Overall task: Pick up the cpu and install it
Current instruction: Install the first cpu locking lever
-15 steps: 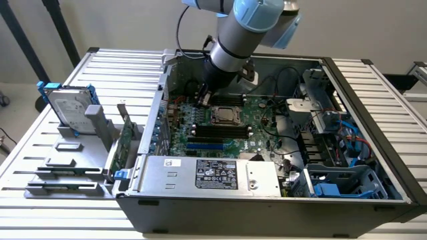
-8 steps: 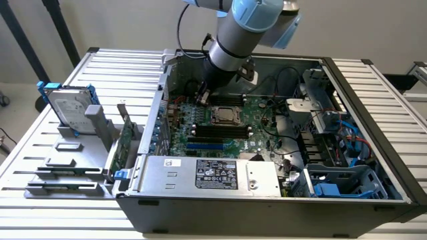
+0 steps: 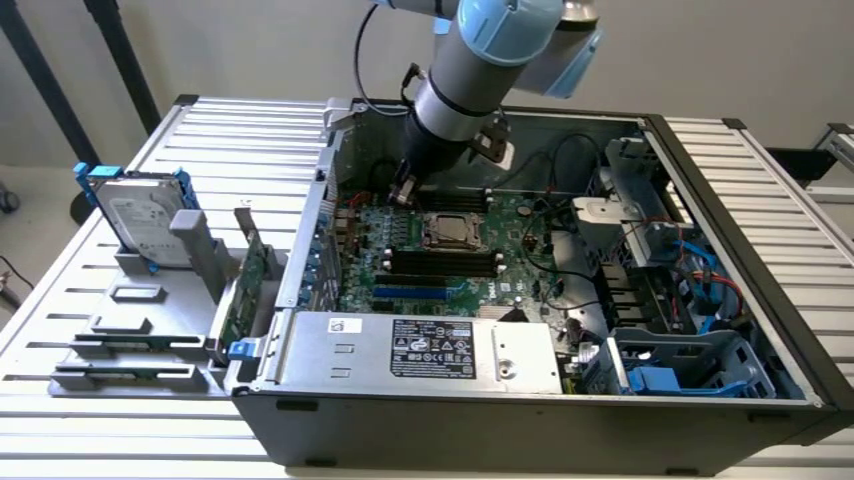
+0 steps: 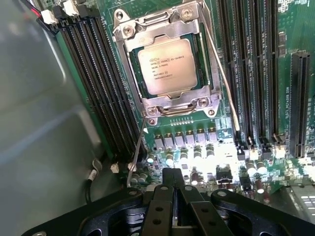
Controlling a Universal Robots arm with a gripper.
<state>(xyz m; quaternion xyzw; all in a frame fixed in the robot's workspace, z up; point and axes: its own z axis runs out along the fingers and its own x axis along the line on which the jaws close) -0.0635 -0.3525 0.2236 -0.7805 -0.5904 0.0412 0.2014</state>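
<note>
Exterior view, clock bearings read on that picture, entries running from its left to its right.

1. Grey stand [image 3: 147, 300], at nine o'clock of the computer case [image 3: 534, 420]. It held a hard drive [image 3: 134, 215] with blue rails, upright in its slot. A green card [image 3: 244, 290] stood on edge just beside it.
2. Computer case, open. It held the circuit board [image 3: 441, 270], a silver power box [image 3: 420, 350] at eight o'clock, and a blue drive bay [image 3: 681, 370] at four o'clock.
3. Claw [image 3: 404, 188], low inside the case over the board. Wrist view: claw [image 4: 173, 179] clenched, fingers pressed together, grasping nothing.
4. Cpu [image 3: 450, 229], at about four o'clock of the claw and near it. Wrist view: cpu [image 4: 166, 66] lay flat in its socket, under a metal frame [image 4: 167, 105] that bordered it. Two thin wire levers [image 4: 137, 152] ran beside the socket. Whether they were latched could not be told.

Step in hand, as judged: the placing looked done, with the chip seated and released. Any further move would call for checking that the frame was locked, and for keeping clear of the levers.
</note>
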